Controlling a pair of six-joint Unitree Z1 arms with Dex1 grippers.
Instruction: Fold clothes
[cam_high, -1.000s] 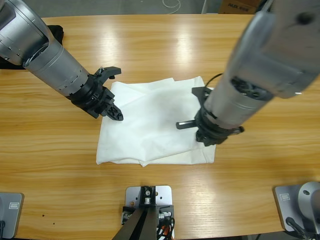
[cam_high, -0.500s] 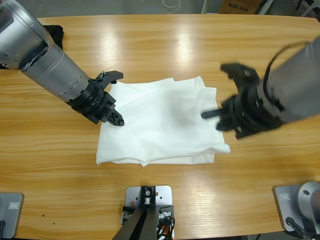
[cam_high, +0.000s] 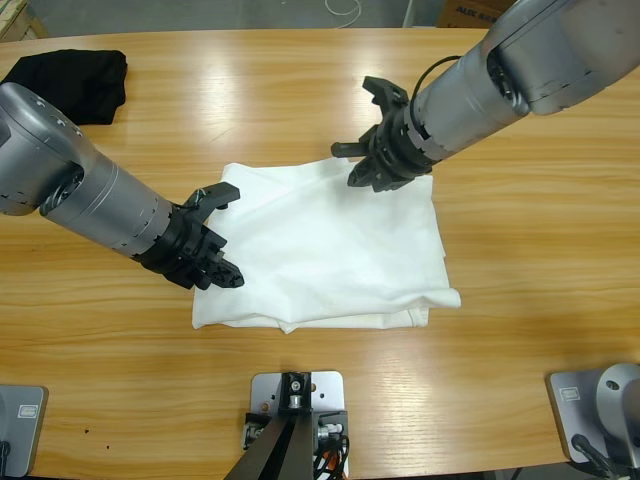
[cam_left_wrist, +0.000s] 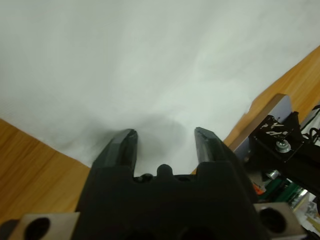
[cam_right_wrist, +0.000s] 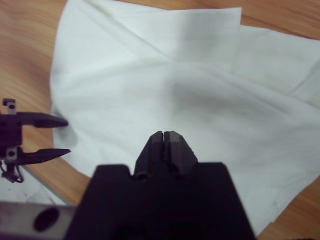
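T-shirt (cam_high: 330, 250) lay folded at the table's (cam_high: 300, 90) middle in the high view, the left gripper (cam_high: 214, 243) at its left edge, the right gripper (cam_high: 372, 160) at its far edge, a black garment (cam_high: 68, 82) in the far left corner. Left wrist: jaws apart over white cloth (cam_left_wrist: 150, 65). Right wrist: jaws together, empty, above the cloth (cam_right_wrist: 165, 75); the other gripper (cam_right_wrist: 57, 136) showed open at left.

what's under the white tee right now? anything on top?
Under the white T-shirt only the wooden table shows around its edges; whatever the cloth covers is hidden. The left gripper is at its left edge, the right gripper at its far edge.
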